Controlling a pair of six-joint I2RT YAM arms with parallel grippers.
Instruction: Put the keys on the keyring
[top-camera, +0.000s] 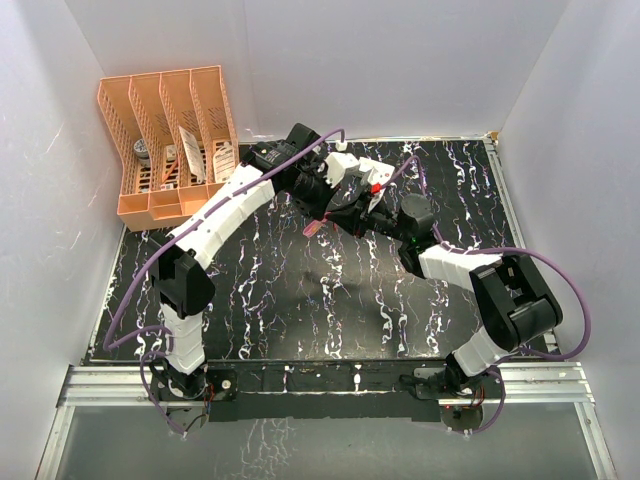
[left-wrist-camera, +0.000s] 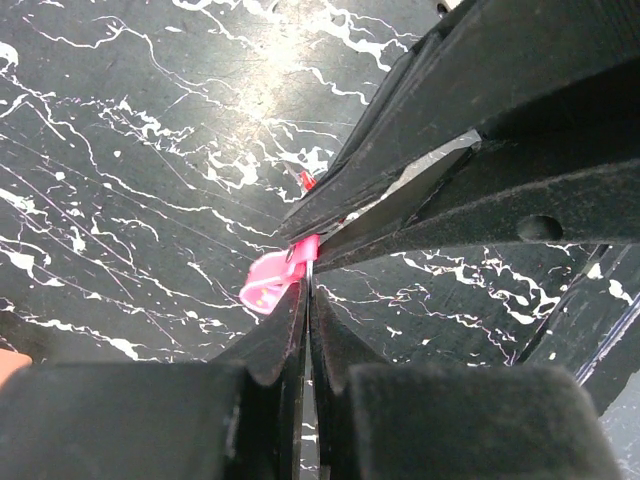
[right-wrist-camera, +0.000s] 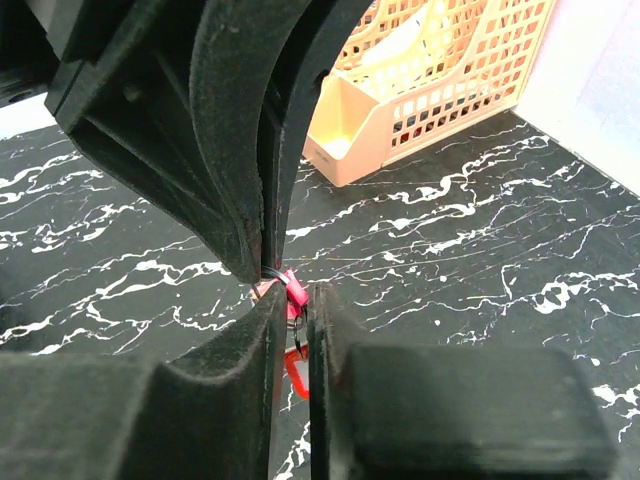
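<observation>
Pink-tagged keyring (left-wrist-camera: 268, 288) is over the black marbled table (top-camera: 300, 300), well to the right of the orange rack (top-camera: 150, 208), at the spot where both grippers meet tip to tip.

Left gripper (left-wrist-camera: 305, 292): jaws pressed together on the keyring, with the tag sticking out to one side of the tips.

Right gripper (right-wrist-camera: 290, 300): jaws narrow, with a slim gap left. The pink tag's end sits right at that gap. Cannot tell whether they pinch anything.

Red key (right-wrist-camera: 297, 372) tag shows through the gap, just beneath the keyring, on the side away from the rack.
</observation>
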